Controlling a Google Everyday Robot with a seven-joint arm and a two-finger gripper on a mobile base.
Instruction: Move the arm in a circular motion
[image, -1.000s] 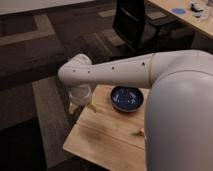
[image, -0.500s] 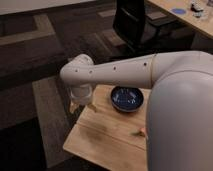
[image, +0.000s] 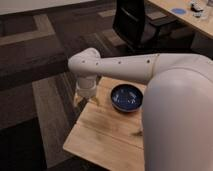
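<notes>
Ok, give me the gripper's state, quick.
Gripper: partly open; it hangs over the table's far left corner, left of the bowl.

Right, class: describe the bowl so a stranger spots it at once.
Find the light wooden table under the glossy white robot arm. Near its far edge, beside the yellowish-tan pincer, sits a round dark blue bowl, the only dish there.
</notes>
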